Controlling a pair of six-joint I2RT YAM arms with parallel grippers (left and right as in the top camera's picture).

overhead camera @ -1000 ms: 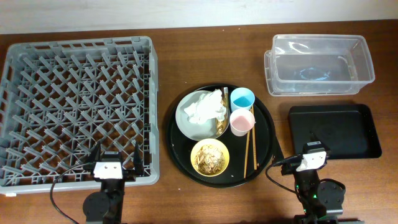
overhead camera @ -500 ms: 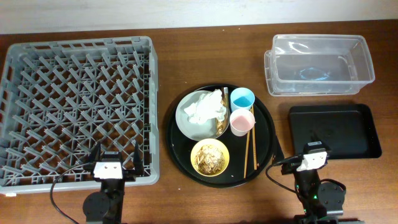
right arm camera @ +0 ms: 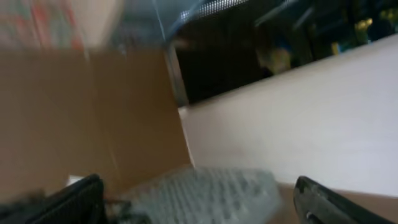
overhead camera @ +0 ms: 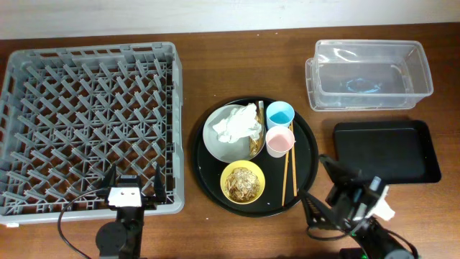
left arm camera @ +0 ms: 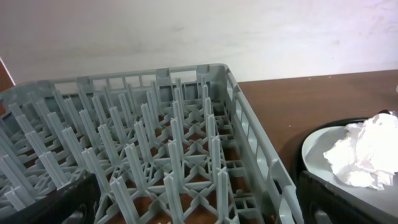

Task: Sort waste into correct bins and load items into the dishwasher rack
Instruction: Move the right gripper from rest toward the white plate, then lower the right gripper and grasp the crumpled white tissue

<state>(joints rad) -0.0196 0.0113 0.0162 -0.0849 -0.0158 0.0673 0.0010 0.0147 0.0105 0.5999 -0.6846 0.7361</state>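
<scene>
Left gripper (overhead camera: pixel 132 178): spread, empty, over grey pegged plastic crate (overhead camera: pixel 177 129).
Right gripper (overhead camera: pixel 321 185): spread, empty, tilted towards crumpled white napkin on round plate, likely first pick.
Crumpled white paper napkin (overhead camera: pixel 239 124): on pale grey round plate (overhead camera: pixel 215 141), unsorted.

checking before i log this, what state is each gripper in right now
left gripper: open, holding nothing
right gripper: open, holding nothing
</scene>
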